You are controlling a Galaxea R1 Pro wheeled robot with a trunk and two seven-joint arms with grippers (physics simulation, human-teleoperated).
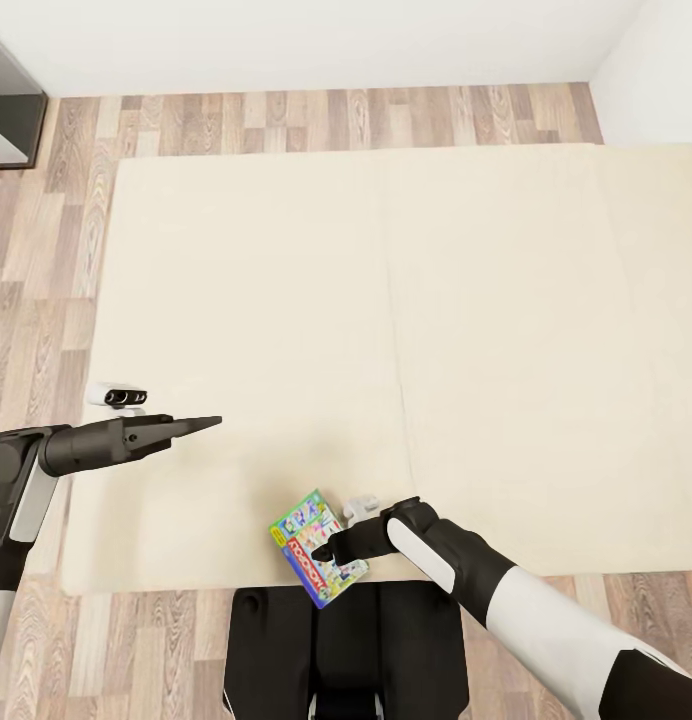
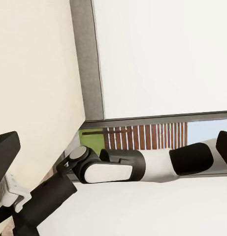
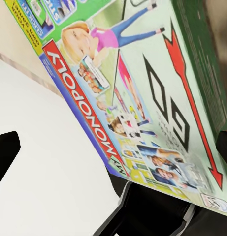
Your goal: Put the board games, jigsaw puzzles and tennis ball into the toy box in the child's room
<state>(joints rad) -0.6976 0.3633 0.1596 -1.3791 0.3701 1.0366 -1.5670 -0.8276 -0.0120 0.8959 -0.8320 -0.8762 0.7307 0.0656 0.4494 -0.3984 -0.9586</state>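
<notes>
**Monopoly box at the near edge of the bed, right pincer on it**

Monopoly box [image 1: 317, 547]: flat, printed, lying at the near edge of the bed [image 1: 286, 300], one corner hanging past the mattress edge above the robot's own base [image 1: 341, 640]. Directly under the right gripper [image 1: 331, 550], whose tip overlaps the red banner in the head view. In the right wrist view the box lid [image 3: 143, 88] sits close in front of the camera, tilted across the frame, with one dark fingertip [image 3: 5, 152] to one side of it and another at the opposite border. Fingers look spread; whether they clamp the box, cannot tell.

Handling, judged: stiff cardboard, light, glossy lid likely slippery. It will not flex, but loose contents could shift if tipped. Best hold is across a short edge or the overhanging corner, where a finger can get beneath; a pinch on the flat lid would find nothing to bite.

Left gripper [image 1: 208, 423]: well apart from the box, out over bare mattress, fingers spread wide open, carrying nothing. Left wrist view shows the right forearm [image 2: 123, 166].

Wood-plank floor [image 1: 46, 250] surrounds the bed.
</notes>
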